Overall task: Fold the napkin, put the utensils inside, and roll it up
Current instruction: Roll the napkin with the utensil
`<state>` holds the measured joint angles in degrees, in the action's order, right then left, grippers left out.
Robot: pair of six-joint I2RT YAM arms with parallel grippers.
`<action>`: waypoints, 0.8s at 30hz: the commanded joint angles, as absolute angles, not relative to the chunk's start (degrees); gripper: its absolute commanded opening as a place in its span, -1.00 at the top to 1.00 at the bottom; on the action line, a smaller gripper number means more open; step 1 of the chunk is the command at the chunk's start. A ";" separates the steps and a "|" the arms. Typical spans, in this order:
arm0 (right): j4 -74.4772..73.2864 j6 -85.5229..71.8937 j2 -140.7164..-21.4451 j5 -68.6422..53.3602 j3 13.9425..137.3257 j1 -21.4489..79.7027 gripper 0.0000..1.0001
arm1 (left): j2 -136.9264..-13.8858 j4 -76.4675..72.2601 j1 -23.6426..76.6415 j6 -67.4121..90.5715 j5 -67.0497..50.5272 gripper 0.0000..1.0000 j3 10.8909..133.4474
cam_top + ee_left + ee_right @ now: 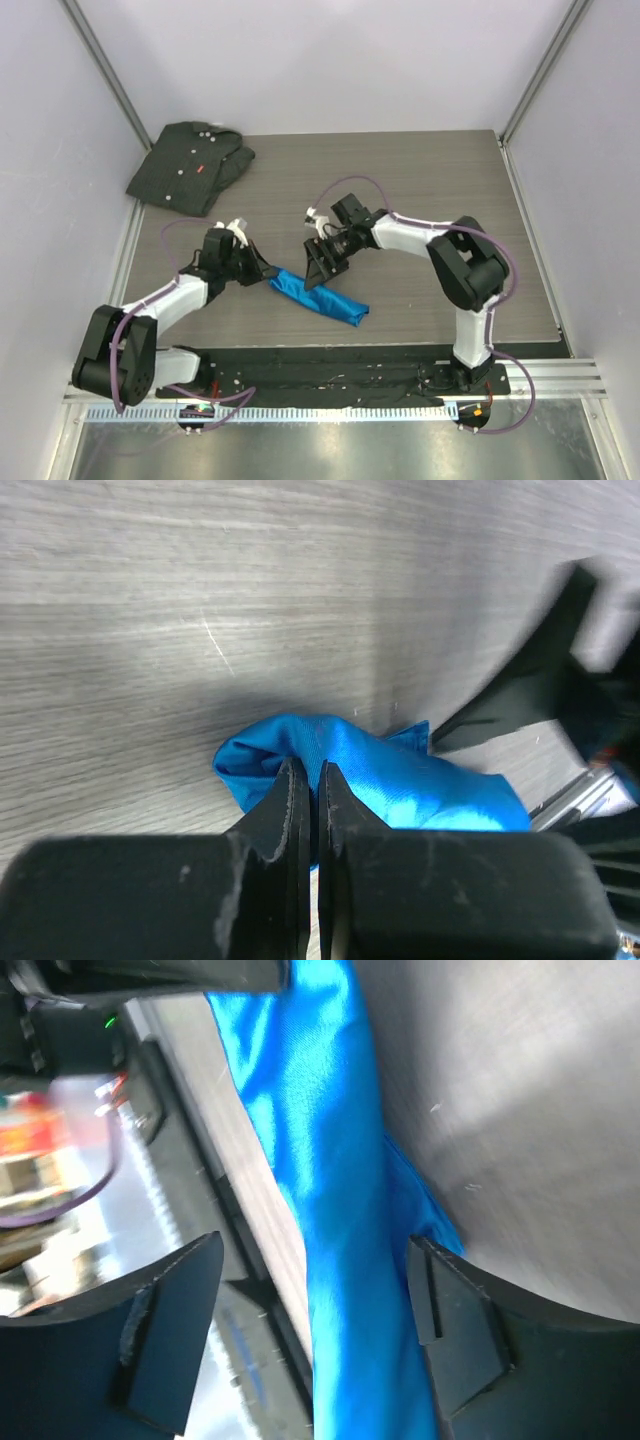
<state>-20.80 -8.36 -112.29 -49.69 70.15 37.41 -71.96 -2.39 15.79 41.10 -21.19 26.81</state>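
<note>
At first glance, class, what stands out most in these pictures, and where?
A bright blue shiny cloth napkin, in a long bundle, lies near the front middle of the grey wood-grain table. The left claw is shut on its left end; the right claw stands open astride it. A dark grey buttoned shirt lies folded in the far left corner.

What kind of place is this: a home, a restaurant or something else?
Probably a robot laboratory cell: plain pale walls close in the table, and the left arm and right arm are bolted at its near edge, both reaching a blue napkin.
</note>
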 commanded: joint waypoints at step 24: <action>-11.86 13.36 -100.63 10.28 59.59 63.19 -0.79 | -87.27 16.26 14.50 39.46 -23.73 1.00 40.43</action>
